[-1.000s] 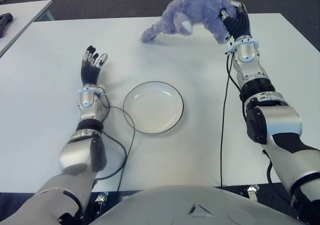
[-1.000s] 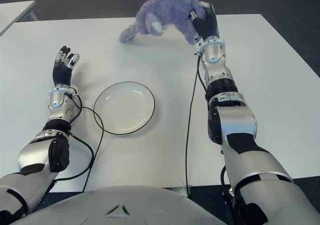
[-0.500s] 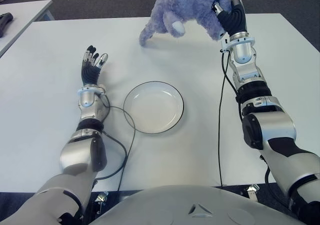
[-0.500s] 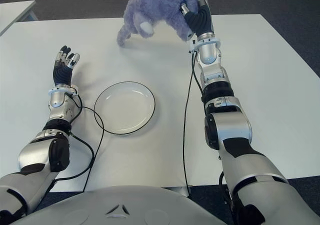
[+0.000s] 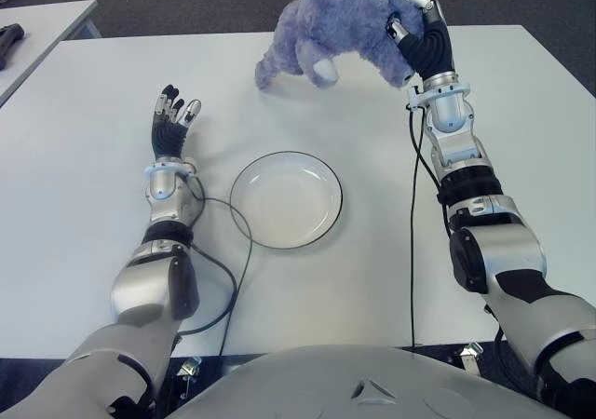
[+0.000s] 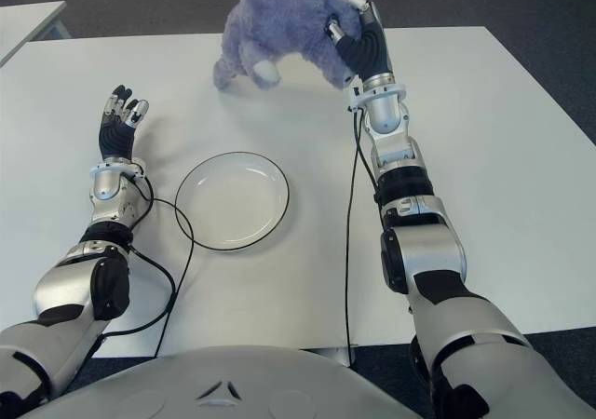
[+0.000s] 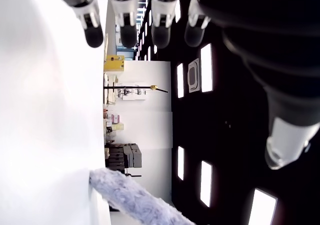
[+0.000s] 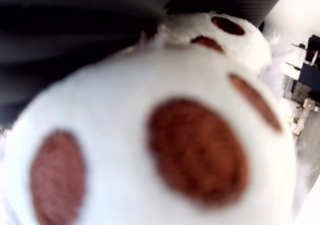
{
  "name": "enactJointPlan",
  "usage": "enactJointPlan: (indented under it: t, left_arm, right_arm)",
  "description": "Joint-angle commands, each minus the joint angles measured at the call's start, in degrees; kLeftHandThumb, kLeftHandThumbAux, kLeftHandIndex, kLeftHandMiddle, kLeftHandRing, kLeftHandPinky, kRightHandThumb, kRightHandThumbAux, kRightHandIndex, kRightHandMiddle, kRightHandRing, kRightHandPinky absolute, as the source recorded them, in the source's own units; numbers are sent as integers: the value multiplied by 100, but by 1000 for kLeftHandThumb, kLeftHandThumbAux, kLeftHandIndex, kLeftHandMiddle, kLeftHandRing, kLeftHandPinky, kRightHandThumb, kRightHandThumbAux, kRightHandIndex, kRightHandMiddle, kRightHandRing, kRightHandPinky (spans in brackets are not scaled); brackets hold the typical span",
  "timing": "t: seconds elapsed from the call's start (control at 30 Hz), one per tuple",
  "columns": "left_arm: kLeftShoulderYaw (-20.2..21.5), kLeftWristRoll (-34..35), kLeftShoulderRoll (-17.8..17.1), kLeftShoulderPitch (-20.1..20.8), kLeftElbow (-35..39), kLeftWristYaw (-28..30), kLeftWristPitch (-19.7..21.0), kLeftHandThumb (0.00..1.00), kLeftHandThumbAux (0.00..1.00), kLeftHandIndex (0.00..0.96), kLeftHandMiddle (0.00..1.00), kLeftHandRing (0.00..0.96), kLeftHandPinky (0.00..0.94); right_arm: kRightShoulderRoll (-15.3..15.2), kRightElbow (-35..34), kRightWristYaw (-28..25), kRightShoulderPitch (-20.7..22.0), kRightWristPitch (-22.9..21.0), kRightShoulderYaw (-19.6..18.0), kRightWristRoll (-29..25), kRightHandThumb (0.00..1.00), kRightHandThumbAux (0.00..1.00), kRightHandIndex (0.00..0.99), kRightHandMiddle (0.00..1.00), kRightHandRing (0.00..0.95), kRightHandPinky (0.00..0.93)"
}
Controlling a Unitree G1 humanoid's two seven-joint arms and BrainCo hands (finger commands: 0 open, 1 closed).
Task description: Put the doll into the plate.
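Right robot hand (image 5: 421, 42) grips the purple doll (image 5: 340, 19) (plate (image 5: 285, 199) bare below).

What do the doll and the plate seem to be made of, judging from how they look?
The doll, held in the right robot hand, looks like soft plush fabric: fuzzy lilac pile, with smoother white paw pads bearing brown spots in the right wrist view. The plate looks like glazed ceramic or hard plastic; it is smooth and white with a thin dark rim, and which of the two cannot be told.

Bare table (image 5: 372, 140) lies between doll (image 5: 340, 19) and plate (image 5: 285, 199).
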State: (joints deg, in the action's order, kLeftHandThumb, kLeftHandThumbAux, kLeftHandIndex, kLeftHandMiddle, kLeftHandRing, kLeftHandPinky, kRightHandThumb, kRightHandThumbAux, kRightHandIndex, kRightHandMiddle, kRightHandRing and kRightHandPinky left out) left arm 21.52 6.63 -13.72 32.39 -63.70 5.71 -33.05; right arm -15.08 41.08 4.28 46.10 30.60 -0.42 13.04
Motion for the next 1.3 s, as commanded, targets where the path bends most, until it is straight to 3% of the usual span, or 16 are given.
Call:
enactJointPlan:
  t: [0.03, 0.3, 0.83, 1.3]
  left_arm:
    - [132, 114, 747, -1690, -1156, -19, 83, 0, 591, 2, 39, 28, 42]
    - [89, 63, 735, -1679, -1165, -72, 90, 0, 591, 0, 38, 28, 48]
    - [133, 113, 765, -1667, -1159, -50, 55, 0, 607, 3, 42, 35, 56]
    - [43, 12, 771, -1661, -1157, -188, 42, 0, 602, 3, 45, 38, 51]
  right_arm:
    - [88, -830, -318, -446, 7, 100, -229, 705, 718, 438, 870, 867, 862]
    - [103, -1369, -507, -715, -170, 90, -238, 706, 717, 439, 867, 864, 873]
    - [151, -1795, -808, -873, -385, 10, -357, 709, 715, 439, 869, 866, 877]
    - [199, -2173, -903, -1010, -339, -23, -430, 709, 716, 440, 856, 858, 869]
